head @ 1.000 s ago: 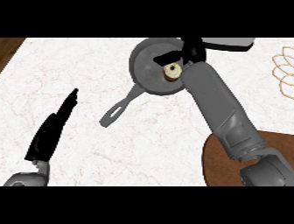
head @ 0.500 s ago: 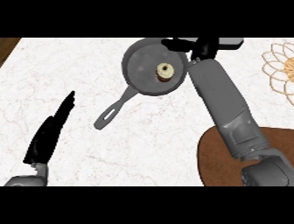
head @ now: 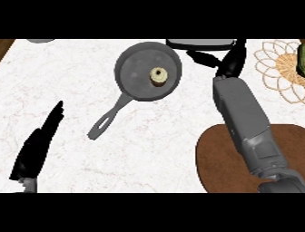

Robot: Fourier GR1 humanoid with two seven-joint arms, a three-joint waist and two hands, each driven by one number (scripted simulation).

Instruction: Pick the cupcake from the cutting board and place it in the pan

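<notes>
Marble counter [head: 75, 81]: cupcake [head: 159, 75] in pan [head: 148, 70]

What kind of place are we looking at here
Most likely a kitchen counter: a white marble-patterned worktop carries a grey metal frying pan with a small cupcake in it, and a round brown wooden cutting board.

Grey segmented forearms end in black hands [head: 225, 61].
</notes>
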